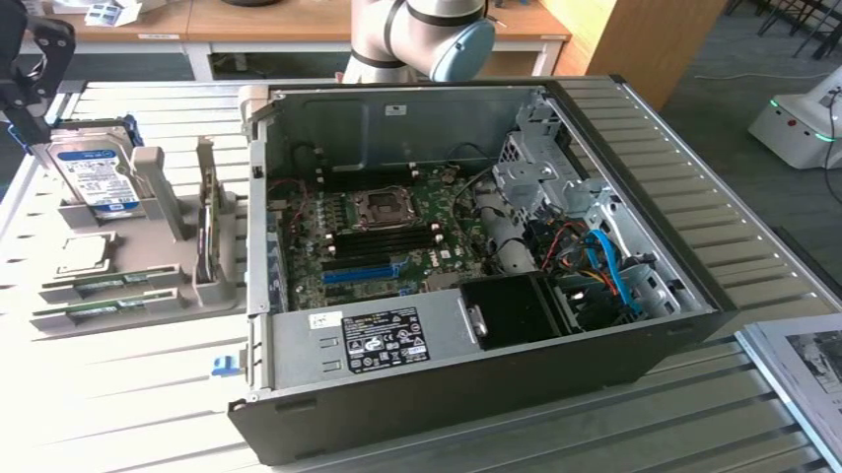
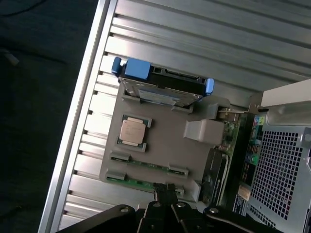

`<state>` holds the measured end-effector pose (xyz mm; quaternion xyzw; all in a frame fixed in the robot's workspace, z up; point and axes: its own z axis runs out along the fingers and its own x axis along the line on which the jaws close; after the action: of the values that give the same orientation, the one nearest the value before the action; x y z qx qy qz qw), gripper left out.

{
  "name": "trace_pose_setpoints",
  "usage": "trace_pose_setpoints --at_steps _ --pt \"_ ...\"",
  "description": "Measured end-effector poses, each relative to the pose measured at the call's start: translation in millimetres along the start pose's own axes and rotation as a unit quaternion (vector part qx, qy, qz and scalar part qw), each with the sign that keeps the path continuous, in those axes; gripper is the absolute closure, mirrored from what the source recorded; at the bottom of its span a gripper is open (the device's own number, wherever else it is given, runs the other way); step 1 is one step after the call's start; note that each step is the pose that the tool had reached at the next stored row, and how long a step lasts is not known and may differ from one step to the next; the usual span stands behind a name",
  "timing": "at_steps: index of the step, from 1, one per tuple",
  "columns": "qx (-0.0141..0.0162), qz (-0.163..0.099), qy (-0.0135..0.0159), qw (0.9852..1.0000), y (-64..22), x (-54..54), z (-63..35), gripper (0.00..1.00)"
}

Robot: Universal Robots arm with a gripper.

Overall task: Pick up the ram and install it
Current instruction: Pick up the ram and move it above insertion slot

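Observation:
Two ram sticks, thin green boards, lie in slots at the near edge of a grey holder [image 1: 172,286], one [image 1: 108,283] behind the other [image 1: 103,309]. In the wrist view the same sticks [image 2: 148,164] [image 2: 138,182] lie side by side on the holder [image 2: 160,145]. My gripper [image 2: 165,190] hangs above them, fingers shut with nothing between them, its tips over the outer stick. From the exterior view, the gripper [image 1: 20,108] is a dark shape at the left edge, high above the holder. The open PC case [image 1: 460,256] holds the motherboard with dark memory slots [image 1: 382,236].
The holder also carries a hard drive in a blue caddy [image 2: 163,85], a square silver processor [image 2: 133,131] and an upright card [image 1: 207,217]. The case wall [image 1: 263,197] stands right of the holder. The ribbed metal table [image 1: 118,394] ends close to the left.

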<state>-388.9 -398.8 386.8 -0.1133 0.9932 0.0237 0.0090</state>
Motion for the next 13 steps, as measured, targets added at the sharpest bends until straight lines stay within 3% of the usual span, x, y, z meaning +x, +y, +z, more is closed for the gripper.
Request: trace_pose_setpoints --at_steps 13 --pt "-0.0013 -0.058 0.0026 0.9983 0.0 0.0 0.0 0.9"
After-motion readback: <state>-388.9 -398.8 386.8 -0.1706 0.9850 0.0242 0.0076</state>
